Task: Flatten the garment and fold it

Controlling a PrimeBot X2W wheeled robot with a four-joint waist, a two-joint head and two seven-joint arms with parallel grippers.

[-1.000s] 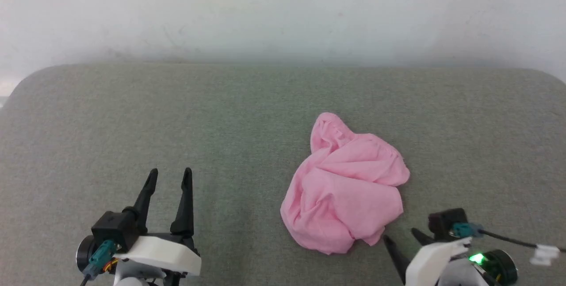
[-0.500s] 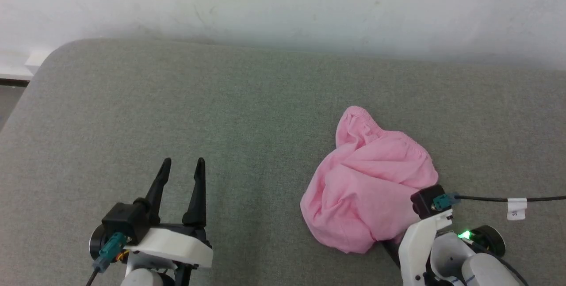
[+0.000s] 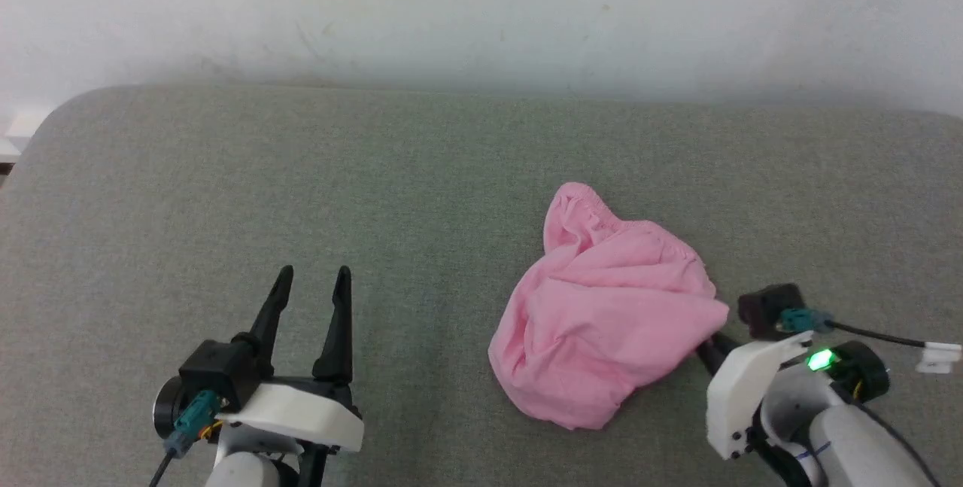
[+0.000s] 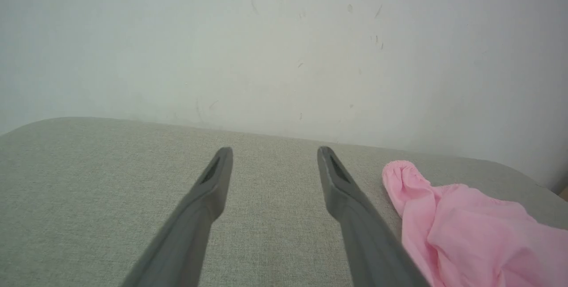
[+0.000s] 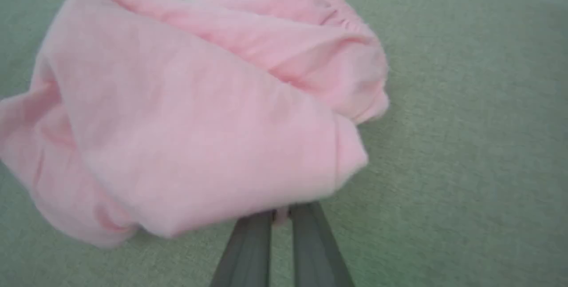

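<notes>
The right gripper (image 5: 280,212) pinches shut on the near-right edge of the crumpled garment (image 3: 602,321), which lies well right of the wide-open, empty left gripper (image 3: 314,273).

Bare indoor room, likely test space; exact kind unclear. Scuffed white wall (image 3: 481,5). Against it, bench (image 3: 226,171) covered in grey-green woven fabric, corners rounded.
</notes>
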